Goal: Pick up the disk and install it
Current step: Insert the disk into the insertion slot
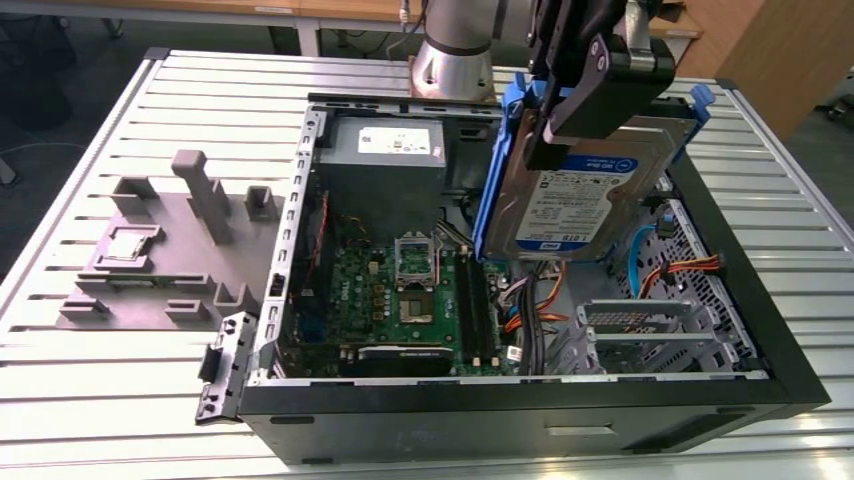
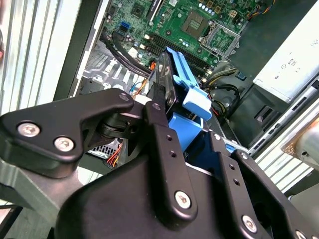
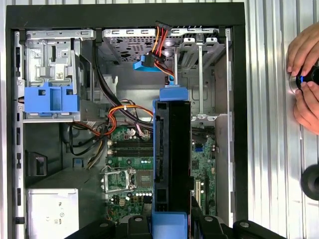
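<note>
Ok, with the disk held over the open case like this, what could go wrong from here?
The gripper holds the disk on edge above the motherboard; a slip could drop it onto the board. The loose orange and red cables by the drive cage might snag its blue bracket. A person's hands rest close beside the case.

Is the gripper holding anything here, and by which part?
Yes: the gripper is shut on the disk, clamped across its flat faces at the top end, so it hangs roughly upright over the open computer case.
</note>
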### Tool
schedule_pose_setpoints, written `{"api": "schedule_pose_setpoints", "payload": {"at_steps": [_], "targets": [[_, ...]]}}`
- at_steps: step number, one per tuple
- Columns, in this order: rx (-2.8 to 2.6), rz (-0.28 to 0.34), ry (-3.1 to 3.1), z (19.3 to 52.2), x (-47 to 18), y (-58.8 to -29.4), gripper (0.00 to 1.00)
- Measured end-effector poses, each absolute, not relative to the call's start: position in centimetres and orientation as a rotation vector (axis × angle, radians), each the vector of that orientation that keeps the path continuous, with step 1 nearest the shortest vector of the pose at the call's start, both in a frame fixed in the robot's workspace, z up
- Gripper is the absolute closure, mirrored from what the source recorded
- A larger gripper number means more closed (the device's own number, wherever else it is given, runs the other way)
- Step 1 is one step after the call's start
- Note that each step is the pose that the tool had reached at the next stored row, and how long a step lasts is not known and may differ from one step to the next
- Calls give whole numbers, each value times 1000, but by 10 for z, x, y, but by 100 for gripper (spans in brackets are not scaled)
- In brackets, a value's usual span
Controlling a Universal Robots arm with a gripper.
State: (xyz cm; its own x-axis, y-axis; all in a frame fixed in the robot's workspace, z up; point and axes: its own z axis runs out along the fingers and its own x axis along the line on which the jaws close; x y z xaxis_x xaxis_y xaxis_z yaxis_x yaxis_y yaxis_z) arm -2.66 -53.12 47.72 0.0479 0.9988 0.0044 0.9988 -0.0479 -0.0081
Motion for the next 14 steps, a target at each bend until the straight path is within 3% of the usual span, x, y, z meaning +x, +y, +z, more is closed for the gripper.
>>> {"api": "schedule_pose_setpoints", "payload": {"at_steps": [14], "targets": [[-2268, 4, -2161, 477, -27, -540, 63]]}}
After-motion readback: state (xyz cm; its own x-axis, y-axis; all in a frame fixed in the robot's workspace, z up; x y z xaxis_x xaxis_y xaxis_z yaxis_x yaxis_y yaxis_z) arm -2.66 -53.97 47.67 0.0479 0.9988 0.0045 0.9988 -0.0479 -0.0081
